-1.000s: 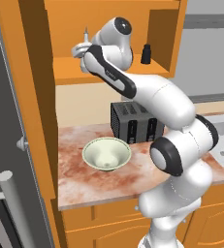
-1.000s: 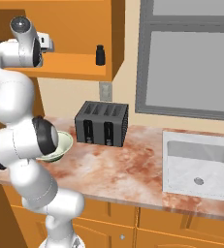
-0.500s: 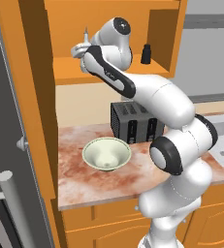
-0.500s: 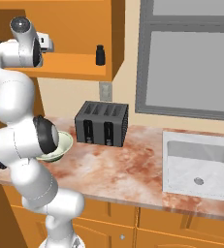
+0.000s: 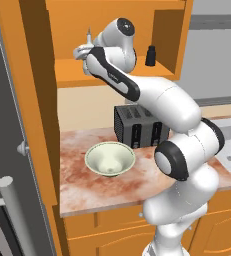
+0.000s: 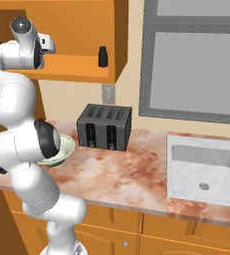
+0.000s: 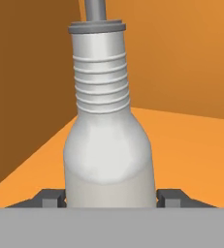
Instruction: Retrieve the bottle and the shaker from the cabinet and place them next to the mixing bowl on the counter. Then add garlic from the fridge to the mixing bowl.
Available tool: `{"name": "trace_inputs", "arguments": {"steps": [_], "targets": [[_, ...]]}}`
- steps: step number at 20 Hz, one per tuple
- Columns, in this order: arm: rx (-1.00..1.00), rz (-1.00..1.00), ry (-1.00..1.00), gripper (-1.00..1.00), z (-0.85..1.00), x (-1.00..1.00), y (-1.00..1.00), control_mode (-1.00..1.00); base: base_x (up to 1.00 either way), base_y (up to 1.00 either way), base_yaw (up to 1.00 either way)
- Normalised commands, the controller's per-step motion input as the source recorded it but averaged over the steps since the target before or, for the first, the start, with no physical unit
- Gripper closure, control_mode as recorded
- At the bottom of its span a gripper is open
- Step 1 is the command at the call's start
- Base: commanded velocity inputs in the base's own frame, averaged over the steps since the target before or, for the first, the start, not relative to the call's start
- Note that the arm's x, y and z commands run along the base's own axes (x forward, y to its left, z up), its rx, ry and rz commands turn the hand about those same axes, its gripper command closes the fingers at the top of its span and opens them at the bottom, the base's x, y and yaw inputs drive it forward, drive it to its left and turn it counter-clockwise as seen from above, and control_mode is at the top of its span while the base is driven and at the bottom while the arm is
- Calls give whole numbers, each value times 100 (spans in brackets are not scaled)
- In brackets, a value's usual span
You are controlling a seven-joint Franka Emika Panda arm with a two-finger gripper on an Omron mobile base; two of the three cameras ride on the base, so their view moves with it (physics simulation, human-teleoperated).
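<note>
A white robot arm reaches into the orange cabinet (image 5: 112,70). Its pincer (image 7: 111,197) is closed around the pale bottle (image 7: 108,140), upright on the cabinet shelf. The dark shaker (image 5: 150,55) stands farther along that shelf, above the toaster (image 5: 139,127).

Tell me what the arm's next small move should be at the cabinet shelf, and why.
Probably lift the bottle slightly off the cabinet shelf and draw it back out. The tool has a finger against each side of its body, and it stands upright on the shelf.
</note>
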Motion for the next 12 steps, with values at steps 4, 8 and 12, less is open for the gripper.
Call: {"name": "trace_inputs", "arguments": {"steps": [4,8,12], "targets": [[0,0,0,100,0,-30,-9,-100,0,0,0],[0,-1,-4,100,0,-79,-22,-100,0,0,0],[0,-1,-2,100,0,-93,-27,-100,0,0,0]]}}
